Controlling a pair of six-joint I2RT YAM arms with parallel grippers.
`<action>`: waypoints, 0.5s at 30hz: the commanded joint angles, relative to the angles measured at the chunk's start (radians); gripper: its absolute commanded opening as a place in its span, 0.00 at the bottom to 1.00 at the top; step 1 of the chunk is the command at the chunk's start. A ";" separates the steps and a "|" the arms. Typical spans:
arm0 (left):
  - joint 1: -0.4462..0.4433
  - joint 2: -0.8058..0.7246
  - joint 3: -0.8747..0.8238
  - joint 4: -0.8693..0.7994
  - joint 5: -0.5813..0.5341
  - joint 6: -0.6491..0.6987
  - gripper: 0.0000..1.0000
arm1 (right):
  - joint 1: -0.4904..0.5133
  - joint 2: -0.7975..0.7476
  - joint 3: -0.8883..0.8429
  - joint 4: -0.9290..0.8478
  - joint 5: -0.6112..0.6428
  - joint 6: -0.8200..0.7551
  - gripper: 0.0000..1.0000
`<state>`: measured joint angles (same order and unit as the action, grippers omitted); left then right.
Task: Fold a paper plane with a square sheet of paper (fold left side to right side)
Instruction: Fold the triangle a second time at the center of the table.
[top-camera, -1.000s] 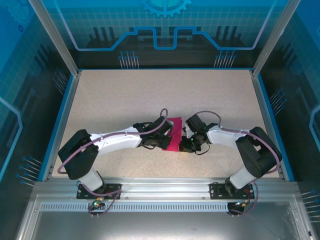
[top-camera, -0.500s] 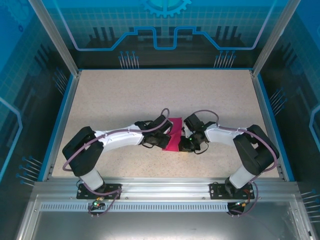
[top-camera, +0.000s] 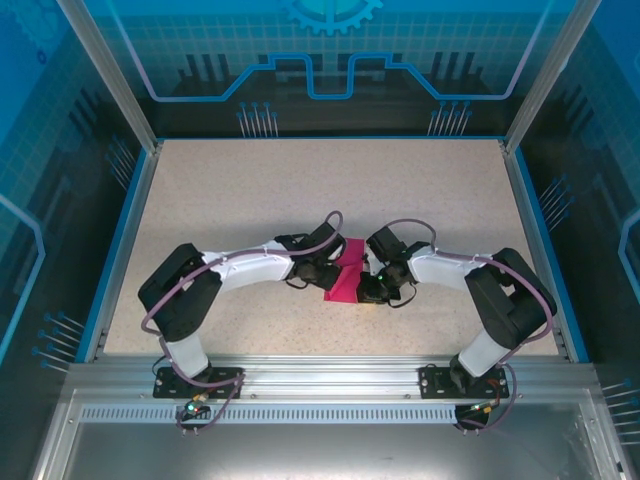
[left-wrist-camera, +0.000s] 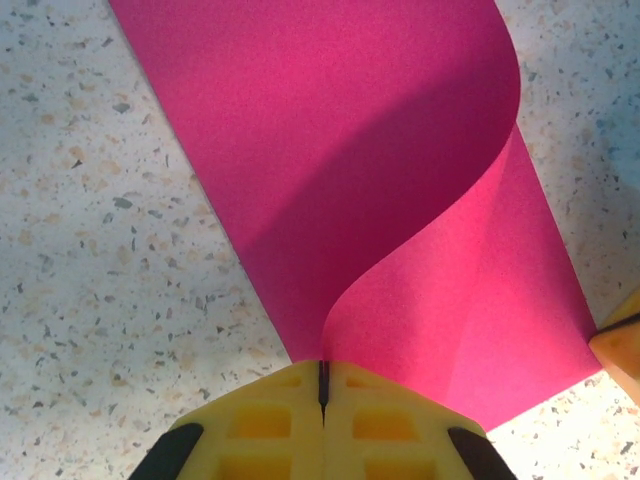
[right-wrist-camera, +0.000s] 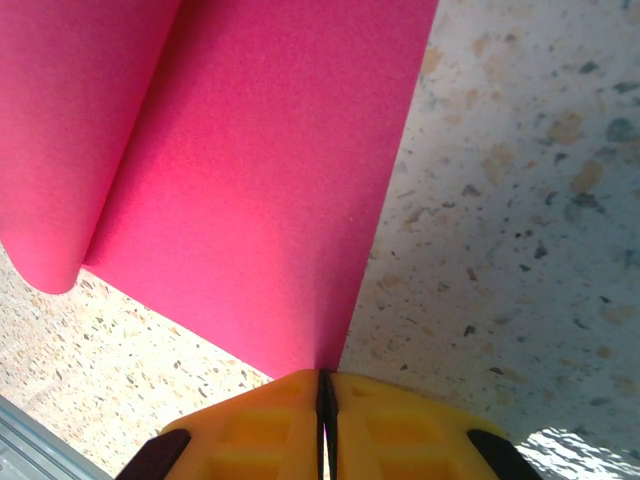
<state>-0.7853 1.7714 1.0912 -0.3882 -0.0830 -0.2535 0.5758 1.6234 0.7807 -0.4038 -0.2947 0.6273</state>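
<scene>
Left wrist: left gripper (left-wrist-camera: 322, 378) pinches the curled square sheet of paper (left-wrist-camera: 350, 150) (right gripper (right-wrist-camera: 322, 385) pinches its corner).

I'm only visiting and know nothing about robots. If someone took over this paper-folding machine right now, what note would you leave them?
Left gripper: shut on the left edge of the sheet, which is lifted and curling over toward the right.
Right gripper: shut, tips at the sheet's right edge; whether it grips or only pins it, I cannot tell.
Sheet: near the middle of the table, between the two arms.
Done: the left-to-right fold is begun; no crease yet.
Left: bring the edges together, press the crease, then make the plane's remaining folds.
</scene>
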 joint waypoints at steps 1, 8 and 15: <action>0.014 0.026 0.044 -0.007 0.022 0.031 0.01 | 0.024 0.049 -0.008 -0.035 0.060 -0.014 0.11; 0.024 0.057 0.066 -0.007 0.027 0.040 0.01 | 0.027 0.065 0.004 -0.043 0.058 -0.018 0.11; 0.027 0.080 0.075 -0.009 0.023 0.042 0.01 | 0.030 0.072 0.011 -0.047 0.058 -0.021 0.11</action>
<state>-0.7681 1.8317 1.1381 -0.3878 -0.0799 -0.2325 0.5762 1.6424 0.8059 -0.4343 -0.2947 0.6228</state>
